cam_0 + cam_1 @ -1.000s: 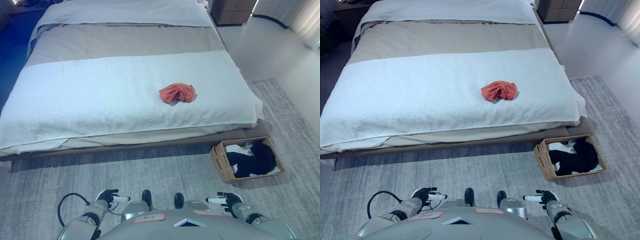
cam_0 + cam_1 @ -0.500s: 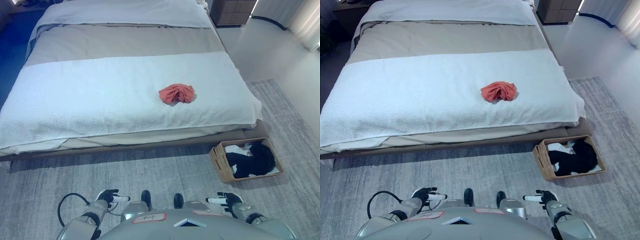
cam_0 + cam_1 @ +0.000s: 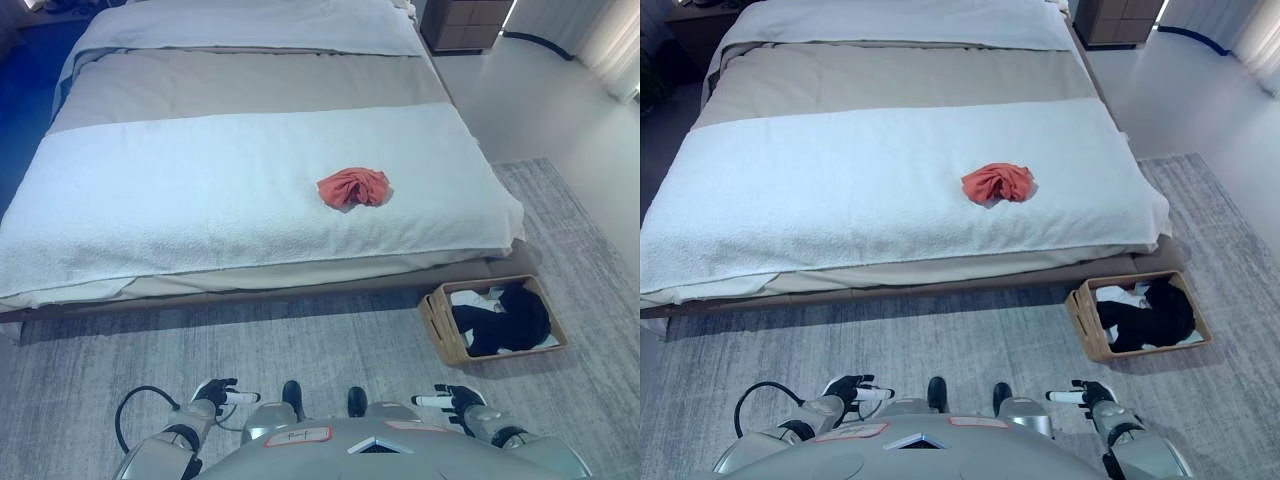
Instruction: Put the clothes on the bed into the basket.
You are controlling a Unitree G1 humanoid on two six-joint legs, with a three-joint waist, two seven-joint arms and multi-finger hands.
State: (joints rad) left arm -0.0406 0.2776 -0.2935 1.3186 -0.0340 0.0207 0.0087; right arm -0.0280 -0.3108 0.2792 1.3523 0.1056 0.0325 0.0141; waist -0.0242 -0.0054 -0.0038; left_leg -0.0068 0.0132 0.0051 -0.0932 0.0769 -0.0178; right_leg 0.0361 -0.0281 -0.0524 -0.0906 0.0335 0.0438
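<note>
Left eye view: both hands sit low at the near edge, left hand (image 3: 215,392) and right hand (image 3: 455,400), fingers relaxed, holding nothing. Further off on the grey rug (image 3: 300,345), right, a basket (image 3: 437,328) holds dark and white clothes. Beyond, a crumpled red garment (image 3: 353,187) lies on the bed (image 3: 180,200).

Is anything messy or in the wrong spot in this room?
Only one thing: a crumpled red cloth lies alone on the white blanket of the bed, instead of in the basket on the rug with the black and white clothes. Nothing looks spilled or broken.
</note>
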